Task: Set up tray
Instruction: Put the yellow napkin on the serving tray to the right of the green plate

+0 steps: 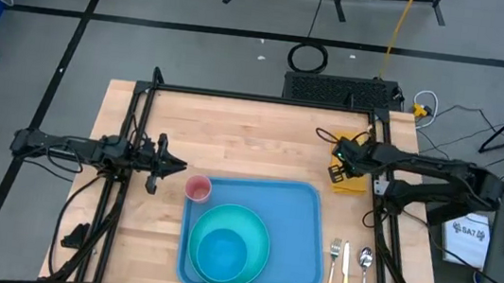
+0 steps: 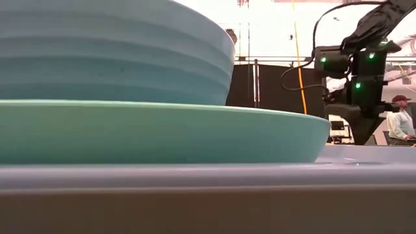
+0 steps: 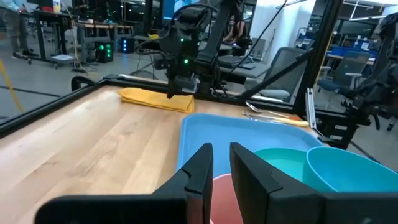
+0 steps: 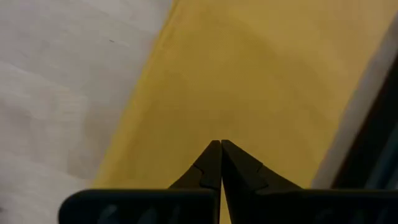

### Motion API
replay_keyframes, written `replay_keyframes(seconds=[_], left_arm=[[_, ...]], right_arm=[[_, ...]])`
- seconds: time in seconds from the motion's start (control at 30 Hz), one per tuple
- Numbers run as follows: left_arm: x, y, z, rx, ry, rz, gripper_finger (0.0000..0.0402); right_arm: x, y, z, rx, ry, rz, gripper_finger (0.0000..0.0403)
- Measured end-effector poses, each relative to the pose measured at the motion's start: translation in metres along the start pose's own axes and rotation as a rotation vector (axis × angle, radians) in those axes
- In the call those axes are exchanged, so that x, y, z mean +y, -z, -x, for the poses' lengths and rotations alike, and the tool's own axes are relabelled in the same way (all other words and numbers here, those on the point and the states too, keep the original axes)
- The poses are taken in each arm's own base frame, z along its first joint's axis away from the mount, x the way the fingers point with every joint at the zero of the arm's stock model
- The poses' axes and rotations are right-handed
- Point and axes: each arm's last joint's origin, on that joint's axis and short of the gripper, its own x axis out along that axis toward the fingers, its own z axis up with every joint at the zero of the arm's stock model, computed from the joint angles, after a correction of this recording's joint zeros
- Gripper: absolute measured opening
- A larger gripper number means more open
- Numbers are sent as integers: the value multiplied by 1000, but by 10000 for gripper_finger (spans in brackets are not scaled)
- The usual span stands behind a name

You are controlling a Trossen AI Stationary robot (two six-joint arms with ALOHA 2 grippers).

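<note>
The blue tray (image 1: 305,214) lies near the table's front edge and carries a turquoise plate (image 1: 256,228) with a turquoise bowl (image 1: 220,252) on it. A pink cup (image 1: 197,188) stands at the tray's far left corner. My left gripper (image 1: 181,164) hovers level just left of the cup, its fingers (image 3: 205,165) a narrow gap apart with nothing between them. A yellow napkin (image 1: 350,181) lies flat on the wood right of the tray. My right gripper (image 4: 221,144) points down onto it, shut. My right gripper has its shut fingertips on the napkin's upper face (image 4: 221,127), coming from above and slanting steeply down. The napkin (image 3: 149,98) lies flat on the table. How much cloth is caught between the tips does not show.
A fork, a knife and a spoon (image 1: 348,272) lie side by side right of the tray near the front edge. Bare wood (image 1: 234,130) spans the table's far half left of the napkin. A black frame (image 1: 266,98) borders the table, and a person (image 2: 400,123) sits beyond it.
</note>
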Motion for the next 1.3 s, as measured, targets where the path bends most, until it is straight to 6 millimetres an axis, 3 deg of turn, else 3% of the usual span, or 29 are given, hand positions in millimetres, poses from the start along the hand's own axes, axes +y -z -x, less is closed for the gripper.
replay_keyframes(seconds=[0.43,0.93,1.3], left_arm=[[0,0,0,-1,-2,-1,58],[0,0,0,-2,-1,-1,58],[0,0,0,-2,-1,-1,58]], right_arm=[[14,-9,-21,9,15,54,0],[42,-16,-18,-82,-267,104,0],[44,-15,-17,-89,-275,117,0]])
